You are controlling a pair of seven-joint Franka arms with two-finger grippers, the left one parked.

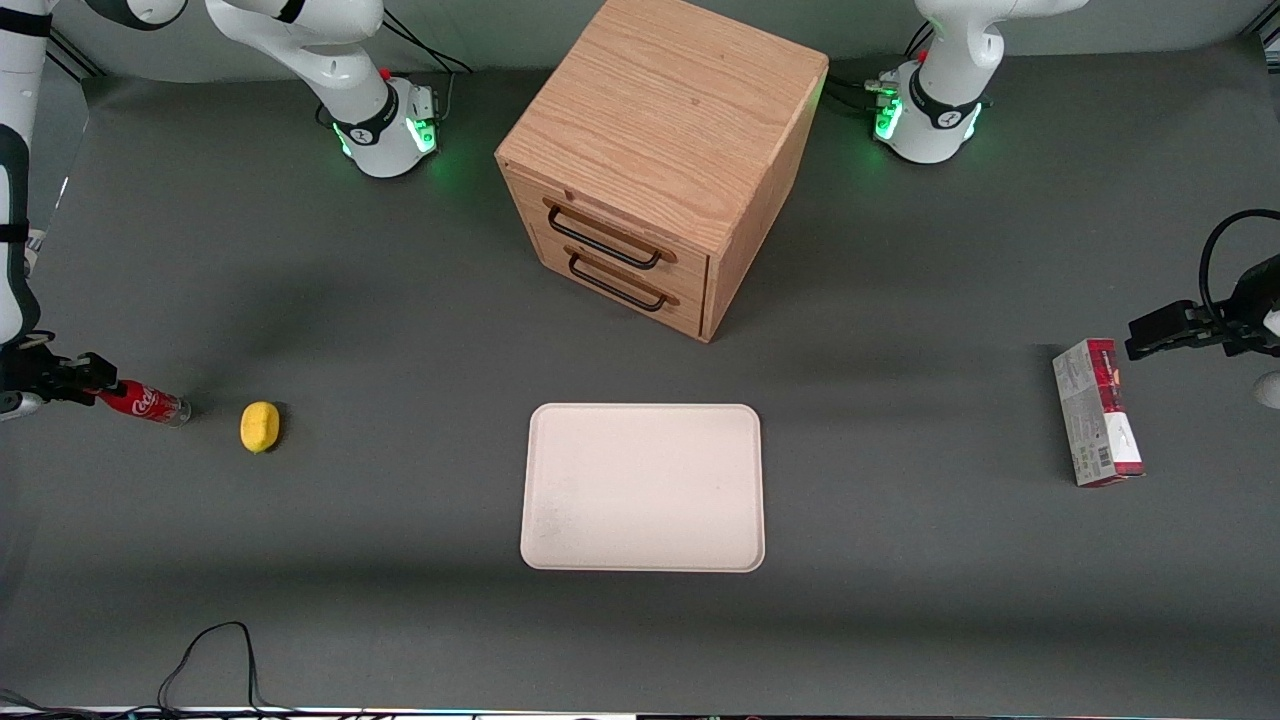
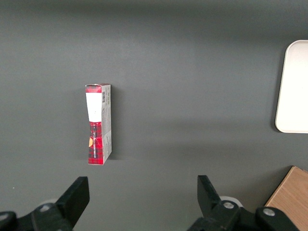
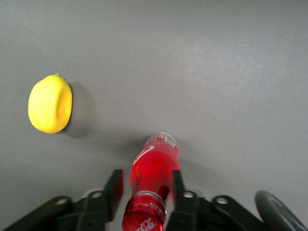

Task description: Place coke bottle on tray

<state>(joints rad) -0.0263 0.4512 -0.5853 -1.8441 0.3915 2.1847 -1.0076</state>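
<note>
white "coca-cola" script readable on the red label of the coke bottle, lying at the working arm's end of the table; same script repeated, smaller, near its neck in the right wrist view, between the fingers of the gripper, closing on the bottle. barcode and small print visible on the grey side of the carton, toward the parked arm's end, too small to read. nothing else legible.
</note>
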